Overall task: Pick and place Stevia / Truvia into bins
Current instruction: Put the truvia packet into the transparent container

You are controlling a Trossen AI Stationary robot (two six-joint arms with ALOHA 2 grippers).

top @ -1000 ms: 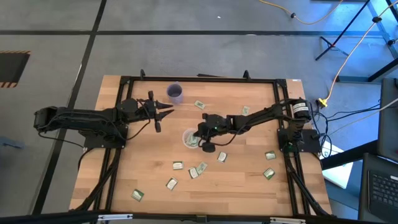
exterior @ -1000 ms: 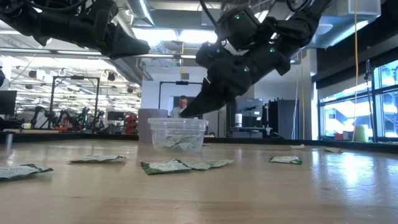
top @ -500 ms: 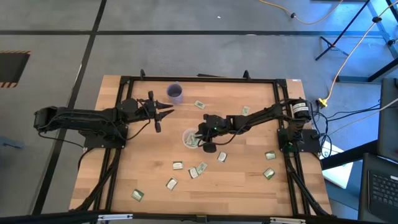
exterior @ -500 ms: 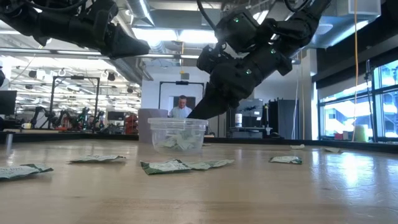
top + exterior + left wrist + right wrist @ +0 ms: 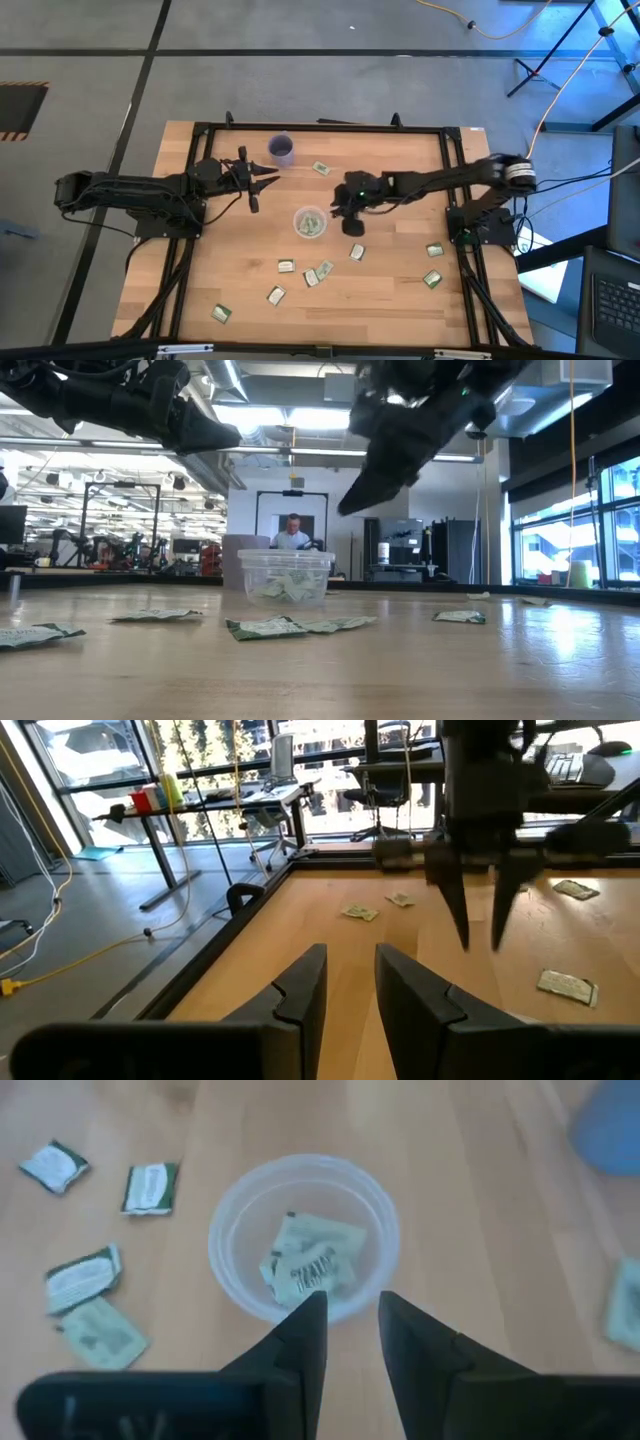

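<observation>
Right pincer [image 5: 343,208] beside the cup [image 5: 309,222], fingers slightly parted, empty. Cup mid-tabletop [image 5: 390,300] holds sachets [image 5: 312,1262]; others lie scattered around. Left pincer [image 5: 262,181] waits apart, narrowly open.

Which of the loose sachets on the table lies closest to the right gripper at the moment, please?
The sachet just below the right gripper in the high view, right of the clear cup; the other sachets lie farther off.

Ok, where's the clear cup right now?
High view: the clear cup sits mid-table, sachets inside, just left of the right gripper and below the purple cup.
</observation>
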